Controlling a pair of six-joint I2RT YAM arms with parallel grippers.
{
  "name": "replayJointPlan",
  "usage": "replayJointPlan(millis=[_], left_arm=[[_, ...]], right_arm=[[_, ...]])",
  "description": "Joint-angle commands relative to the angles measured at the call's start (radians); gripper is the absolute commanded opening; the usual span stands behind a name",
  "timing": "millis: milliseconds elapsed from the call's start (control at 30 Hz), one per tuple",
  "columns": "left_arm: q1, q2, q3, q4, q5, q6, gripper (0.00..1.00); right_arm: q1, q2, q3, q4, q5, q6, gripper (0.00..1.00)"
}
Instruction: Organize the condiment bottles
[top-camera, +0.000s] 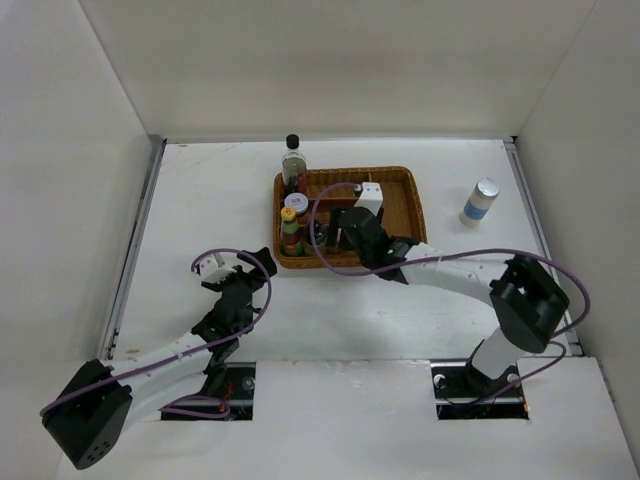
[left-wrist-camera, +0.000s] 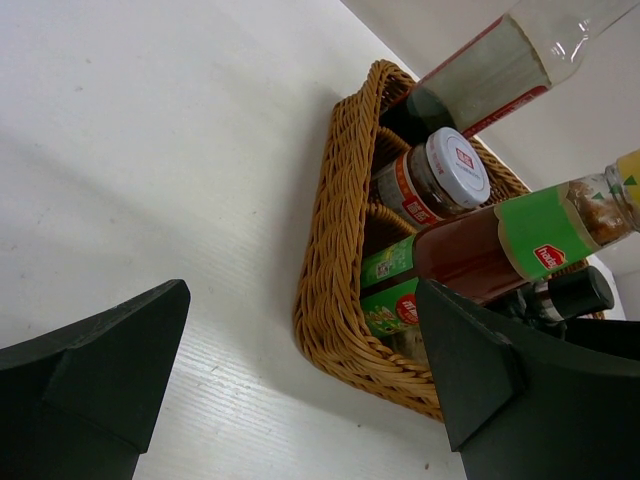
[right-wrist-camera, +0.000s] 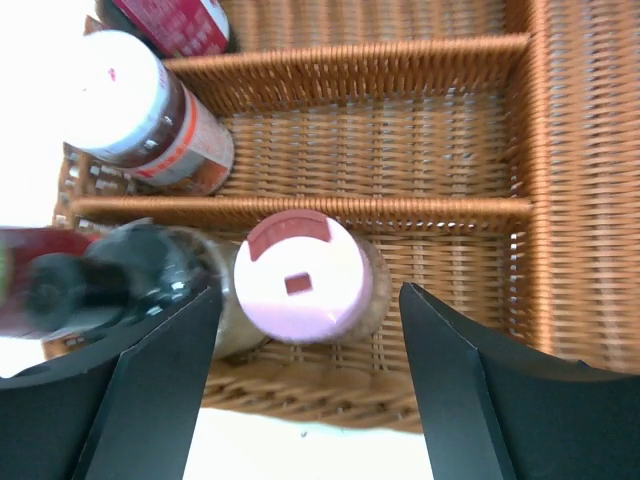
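Observation:
The tall clear black-capped bottle (top-camera: 293, 160), the white-lidded jar (top-camera: 296, 203), the yellow-capped red sauce (top-camera: 290, 226) and a black-capped bottle (top-camera: 318, 236) stand along the left side of the wicker tray (top-camera: 400, 205). My right gripper (top-camera: 338, 236) is open over the tray's front left. In the right wrist view its fingers straddle the pink-capped shaker (right-wrist-camera: 308, 275) without touching it. The silver-capped blue-labelled bottle (top-camera: 480, 201) stands on the table right of the tray. My left gripper (top-camera: 240, 263) is open and empty, low over the table left of the tray's front corner (left-wrist-camera: 340, 260).
White walls enclose the table on the left, back and right. The tray's right compartment (right-wrist-camera: 585, 180) holds nothing. The right arm's purple cable (top-camera: 330, 200) loops over the tray.

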Motion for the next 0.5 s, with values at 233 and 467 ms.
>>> replayJointPlan(millis=[233,467], left_arm=[[-0.002,-0.017,-0.027,0.043,0.002,-0.013,1.0],[-0.004,-0.017,-0.025,0.043,0.003,-0.013,1.0]], right_arm=[[-0.206,-0.434,-0.141,-0.058,0.03,0.0,0.81],[-0.663,-0.527,-0.14,-0.087,0.082,-0.152,0.96]])
